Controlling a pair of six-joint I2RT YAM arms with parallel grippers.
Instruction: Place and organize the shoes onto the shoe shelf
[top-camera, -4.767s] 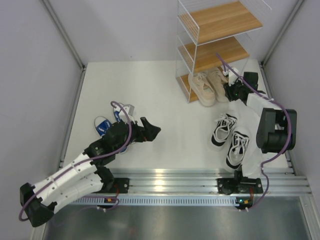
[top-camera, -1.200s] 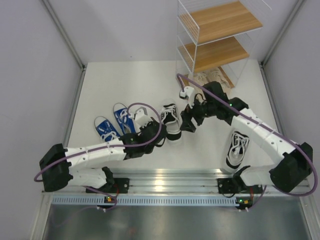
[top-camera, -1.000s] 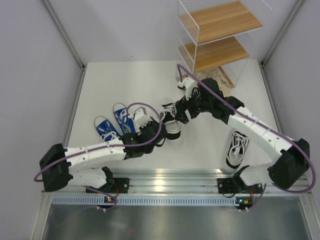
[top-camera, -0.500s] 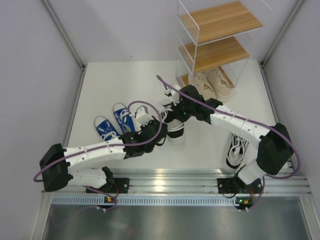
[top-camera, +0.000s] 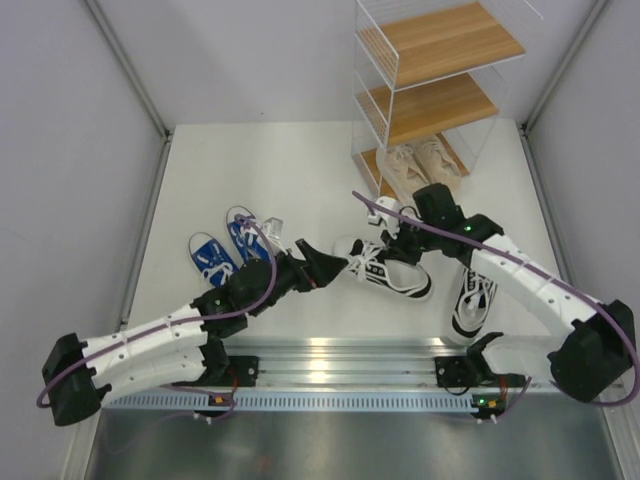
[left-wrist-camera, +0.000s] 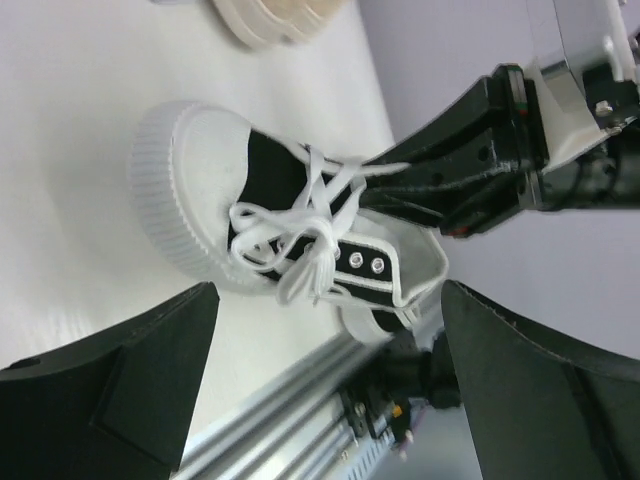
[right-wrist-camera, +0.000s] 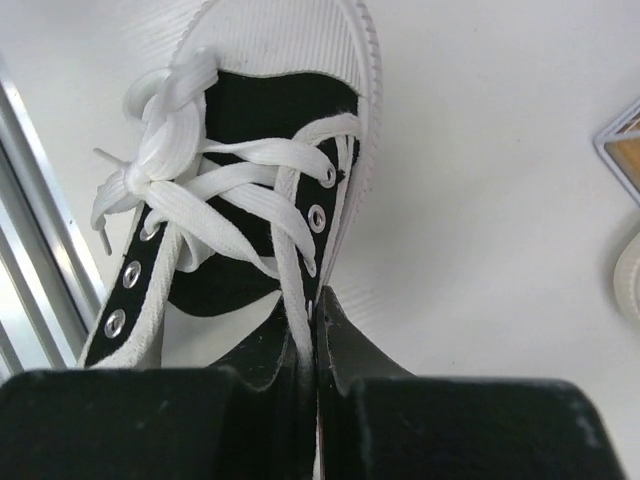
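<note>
My right gripper (top-camera: 404, 250) is shut on the collar edge of a black sneaker (top-camera: 385, 272) with white laces, whose toe points left. The grip shows in the right wrist view (right-wrist-camera: 314, 295), on the sneaker's (right-wrist-camera: 255, 150) side wall. My left gripper (top-camera: 322, 265) is open and empty just left of that toe; its wrist view shows the sneaker (left-wrist-camera: 290, 225) ahead between the fingers (left-wrist-camera: 110, 390). The other black sneaker (top-camera: 472, 300) lies front right. Two blue sneakers (top-camera: 225, 245) lie at the left. The beige pair (top-camera: 418, 165) sits on the shoe shelf's (top-camera: 435, 45) bottom tier.
The shelf's middle tier (top-camera: 432, 105) and top tier hold nothing. A metal rail (top-camera: 330, 362) runs along the near table edge. Grey walls close the table at left, back and right. The right arm crosses above the floor between shelf and second black sneaker.
The right gripper has pulled the black sneaker right and toward the front, turning its toe left. The left arm has shifted slightly, its open gripper now pointing at the toe.
</note>
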